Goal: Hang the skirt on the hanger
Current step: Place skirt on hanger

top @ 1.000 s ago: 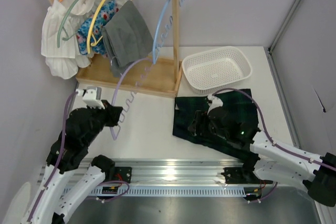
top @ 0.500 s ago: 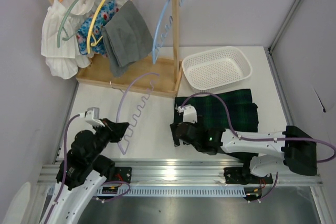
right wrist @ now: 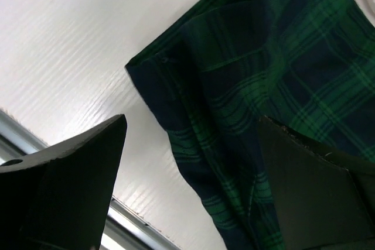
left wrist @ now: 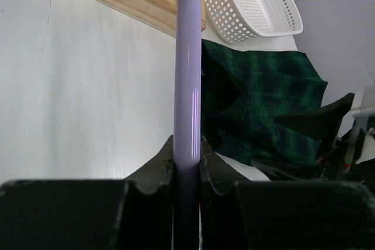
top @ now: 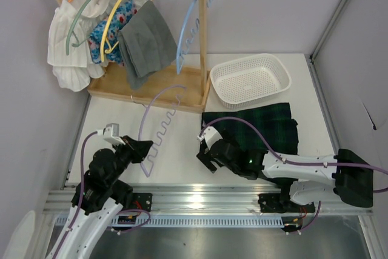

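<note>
The skirt (top: 260, 128), a dark green plaid, lies spread on the surface (top: 176, 150) to the right, just in front of the white basket (top: 250, 78). It is not on the hanger (top: 159, 127) yet. The right fingers (right wrist: 64, 174) are spread as wide as they go and hold nothing. They hang over the skirt's near left corner. The left fingers (left wrist: 153, 174) are pinched tight on one end of the purple hanger, and the rest of it reaches out toward the wooden rack (top: 151, 86).

My worry is the pickup. The cloth at that corner looks doubled over, so a shallow close could take only the top layer, and the skirt would drag or unfold crookedly. Come down too low and the fingers would likely scrape the surface. The hanger is slim and held at one end, so I'd guess it could swivel in the grip once any weight of cloth lands on it.

The hanger's far hooked end sits close to the rack's base, and a careless swing might snag it there. The rack is crowded with clothes (top: 115, 40), and a pale blue hanger (top: 188, 25) hangs at its right end. The right arm's purple cable (top: 242, 119) loops over the skirt and could catch the fabric as it lifts. The hanger and the skirt are apart, so both arms have to close in together over a narrow strip of surface.
</note>
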Tool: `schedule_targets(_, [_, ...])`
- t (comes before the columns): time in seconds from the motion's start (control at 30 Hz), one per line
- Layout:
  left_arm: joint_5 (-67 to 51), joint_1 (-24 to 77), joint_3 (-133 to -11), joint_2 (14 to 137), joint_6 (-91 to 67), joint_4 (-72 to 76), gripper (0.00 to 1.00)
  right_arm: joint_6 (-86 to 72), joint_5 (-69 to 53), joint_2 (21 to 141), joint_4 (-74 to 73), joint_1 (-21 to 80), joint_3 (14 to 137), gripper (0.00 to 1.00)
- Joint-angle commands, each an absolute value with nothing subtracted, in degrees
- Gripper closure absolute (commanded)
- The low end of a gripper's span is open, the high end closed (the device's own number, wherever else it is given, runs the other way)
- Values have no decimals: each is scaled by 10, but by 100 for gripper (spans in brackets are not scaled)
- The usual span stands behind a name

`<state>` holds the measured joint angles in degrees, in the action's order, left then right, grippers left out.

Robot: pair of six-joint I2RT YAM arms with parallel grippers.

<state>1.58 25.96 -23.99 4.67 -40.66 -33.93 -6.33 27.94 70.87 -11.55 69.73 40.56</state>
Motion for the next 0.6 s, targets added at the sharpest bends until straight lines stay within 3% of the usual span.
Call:
schedule_targets(0.0, [4,261,-241,53,-410,-282,100,-2,220,704,-88,702,389,1])
schedule_targets(0.2, [4,261,-243,59,-403,-280,100,15,171,743,-73,700,392,1])
schedule_targets(0.4, [4,261,-243,61,-398,-275,100,34,213,822,-45,696,409,2])
schedule_targets(0.53, [-12,261,-245,62,-394,-273,100,49,237,858,-30,684,424,6])
schedule_targets(0.57, [-13,261,-245,62,-394,-272,100,47,243,861,-27,673,425,11])
